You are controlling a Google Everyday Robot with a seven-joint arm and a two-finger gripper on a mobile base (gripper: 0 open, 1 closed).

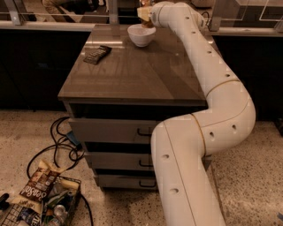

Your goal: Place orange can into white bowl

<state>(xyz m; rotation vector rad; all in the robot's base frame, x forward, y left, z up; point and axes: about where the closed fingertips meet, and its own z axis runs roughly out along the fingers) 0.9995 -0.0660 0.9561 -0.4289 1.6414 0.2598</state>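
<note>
Camera view: pincer (147, 20), likely-upright can (143, 12) above bowl (141, 38)

You've got the orange can (144, 16) upright, clamped in the gripper (147, 20), just over the far rim of the glossy white bowl (141, 37).

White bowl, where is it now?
In the camera view, the white bowl sits far back on the cabinet top, right of the dark wrapper, under the gripper holding the orange can.

Arm (208, 75) ext., gripper (145, 16) top ctr.
</note>
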